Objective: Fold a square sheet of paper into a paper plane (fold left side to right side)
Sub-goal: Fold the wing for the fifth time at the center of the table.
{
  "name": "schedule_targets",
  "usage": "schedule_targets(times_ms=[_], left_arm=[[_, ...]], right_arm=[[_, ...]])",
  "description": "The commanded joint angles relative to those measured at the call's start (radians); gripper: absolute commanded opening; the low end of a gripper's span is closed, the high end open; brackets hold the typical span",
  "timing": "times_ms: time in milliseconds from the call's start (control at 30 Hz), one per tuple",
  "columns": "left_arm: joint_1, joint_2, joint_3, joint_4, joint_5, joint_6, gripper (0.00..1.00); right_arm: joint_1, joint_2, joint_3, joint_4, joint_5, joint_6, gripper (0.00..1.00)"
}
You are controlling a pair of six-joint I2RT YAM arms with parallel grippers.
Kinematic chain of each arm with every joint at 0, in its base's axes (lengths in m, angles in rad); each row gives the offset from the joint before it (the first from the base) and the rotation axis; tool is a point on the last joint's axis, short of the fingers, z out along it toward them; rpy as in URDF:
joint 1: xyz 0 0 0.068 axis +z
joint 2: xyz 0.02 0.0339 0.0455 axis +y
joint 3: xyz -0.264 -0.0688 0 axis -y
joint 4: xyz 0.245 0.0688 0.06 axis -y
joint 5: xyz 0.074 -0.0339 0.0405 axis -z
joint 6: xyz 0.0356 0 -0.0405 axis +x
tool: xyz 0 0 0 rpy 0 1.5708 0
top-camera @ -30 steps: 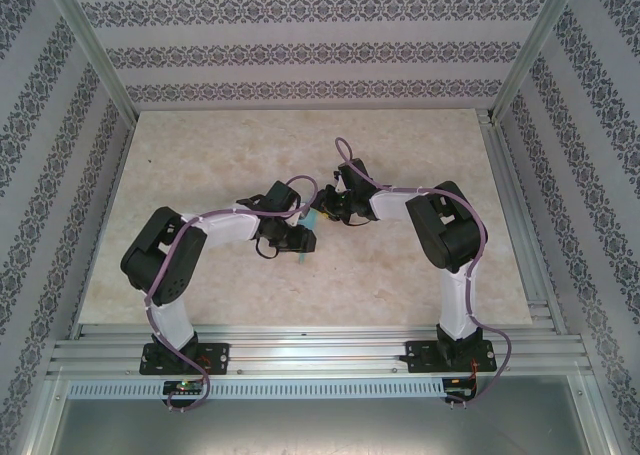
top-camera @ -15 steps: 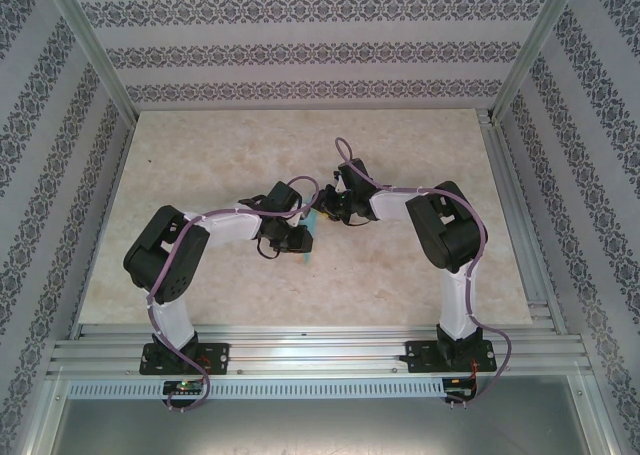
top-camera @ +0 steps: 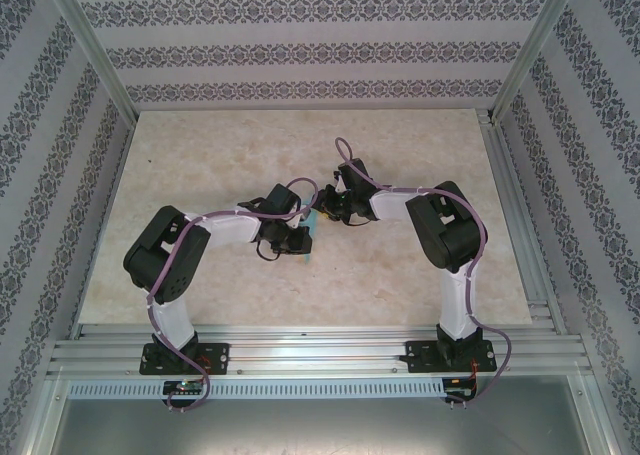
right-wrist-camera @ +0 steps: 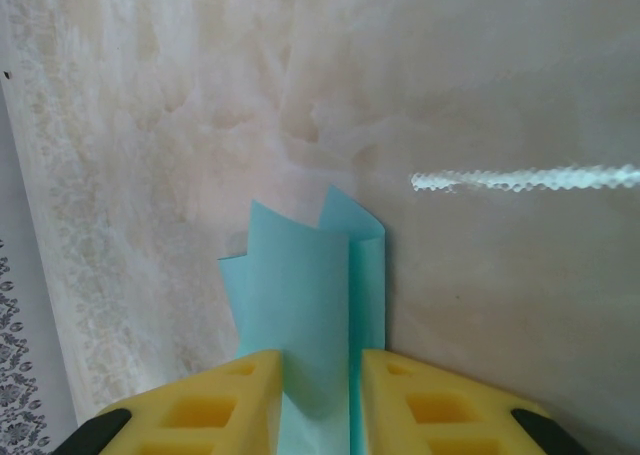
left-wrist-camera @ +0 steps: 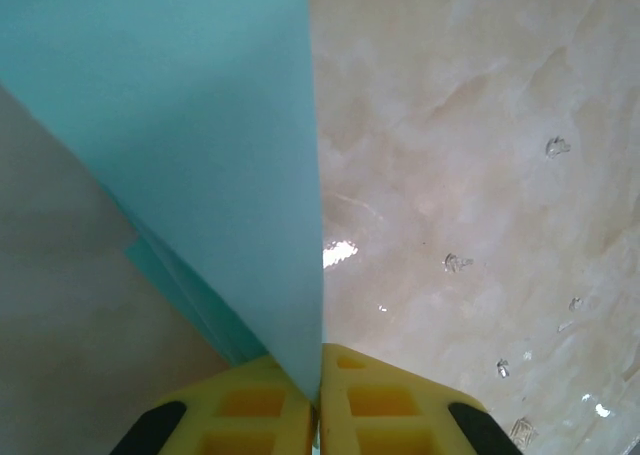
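Note:
The square sheet of paper point(top-camera: 311, 220) is light blue and folded into a narrow, layered strip, held up between my two grippers over the middle of the table. My left gripper point(top-camera: 300, 243) is shut on it: in the left wrist view the yellow fingertips point(left-wrist-camera: 290, 395) meet on the paper's point(left-wrist-camera: 200, 125) lower point, at the left gripper point(left-wrist-camera: 320, 360). My right gripper point(top-camera: 322, 213) holds the other end. In the right wrist view the folded layers point(right-wrist-camera: 310, 295) fill the gap of the right gripper point(right-wrist-camera: 322, 360), bulging loosely.
The beige marble-patterned table point(top-camera: 200, 155) lies under both arms. Patterned walls and metal frame posts point(top-camera: 90, 55) enclose it on three sides. An aluminium rail point(top-camera: 320, 350) carries the arm bases at the near edge.
My left gripper's jaws have closed onto the paper, and the left arm has shifted slightly to the right. The right arm has stayed still.

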Motion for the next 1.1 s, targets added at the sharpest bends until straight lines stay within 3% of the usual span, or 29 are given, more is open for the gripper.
schedule_targets(times_ms=[0,667,933,1067], left_arm=[[0.018,-0.023,-0.034,0.028,0.036,-0.022,0.06],[0.120,0.017,-0.137,0.167,0.175,0.007,0.00],[0.123,0.071,-0.142,0.181,0.185,0.020,0.00],[0.123,0.081,-0.138,0.183,0.191,0.021,0.00]], right_arm=[[-0.003,0.057,-0.011,-0.026,0.018,-0.025,0.28],[-0.007,0.055,-0.005,-0.024,0.003,-0.032,0.28],[-0.073,-0.155,-0.083,-0.046,0.003,-0.072,0.34],[-0.051,-0.249,-0.168,-0.035,-0.006,-0.069,0.30]])
